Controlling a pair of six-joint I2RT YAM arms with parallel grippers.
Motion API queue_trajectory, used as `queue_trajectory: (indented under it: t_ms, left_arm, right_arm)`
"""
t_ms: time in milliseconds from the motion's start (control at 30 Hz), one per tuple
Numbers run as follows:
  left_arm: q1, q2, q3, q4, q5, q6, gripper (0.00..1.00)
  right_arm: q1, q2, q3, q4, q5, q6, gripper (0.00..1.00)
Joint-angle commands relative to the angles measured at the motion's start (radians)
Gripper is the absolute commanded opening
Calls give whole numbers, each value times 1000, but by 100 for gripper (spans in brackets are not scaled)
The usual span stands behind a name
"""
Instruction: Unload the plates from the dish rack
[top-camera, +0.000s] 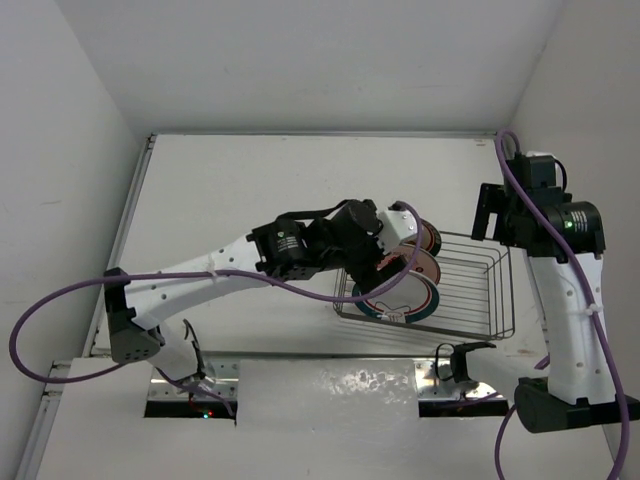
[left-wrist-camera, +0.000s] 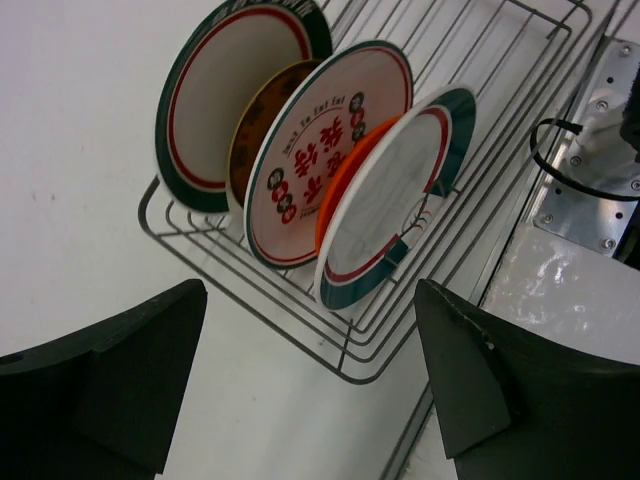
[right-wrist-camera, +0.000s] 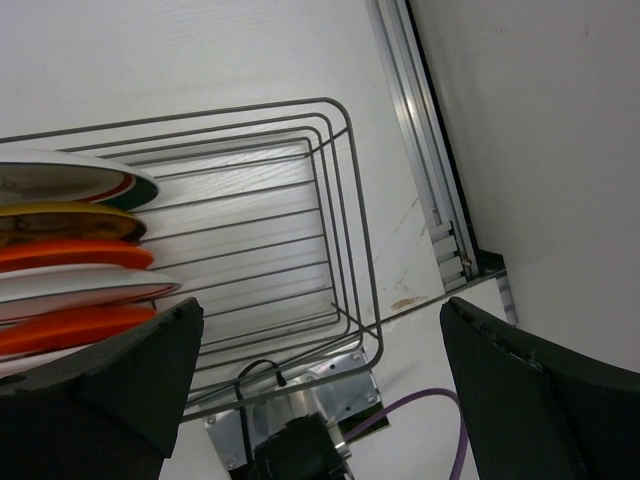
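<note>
Several plates (left-wrist-camera: 310, 150): standing on edge in the dish rack (left-wrist-camera: 345, 372) on the table (left-wrist-camera: 80, 150), crowded at the end nearer the left arm.
Step in hand: probably reaching for the nearest plate (left-wrist-camera: 385, 200), white with a teal-and-red rim.
Left fingers (left-wrist-camera: 110, 380): spread wide, nothing between them.
Plate against fingers: ahead of the tips and apart from them, roughly between their lines, its face turned obliquely.
Doing it well: turn the wrist so one finger goes on each face, slip in ahead of the orange plate (left-wrist-camera: 345, 170), then lift clear of the dividers.
Right fingers (right-wrist-camera: 100, 380): wide, holding nothing, over the rack's bare end.
</note>
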Motion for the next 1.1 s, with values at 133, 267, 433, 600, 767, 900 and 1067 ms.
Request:
queue_trajectory:
  t_ms: [133,267,433,600,767,900,1067]
  left_arm:
    - [-32,87,77,72,171,150,68]
    - [-45,122,57,113,163,167,68]
    - [-46,202,74,152,177,191,67]
    - [-46,277,69,203,125,213,64]
    - [-46,328,43,229,91,217,42]
    - [-54,321,43,232,42,210,14]
    - [-78,275,67,246,-126,237,0]
  right_arm:
    - [-3,-28,-5,-51,46,-31,99]
    - [-3,-45,-25,-41,8,-31,99]
    - [-3,-43,-30,-30,-42,-35,99]
    - [-3,-45,-31,-12,-110,-37,99]
    - [-1,-43,-14,-2,-122,-38,99]
    - [8,-34,22,-8,-92,-41,99]
    - [9,-16,56,-7,-63,-35,99]
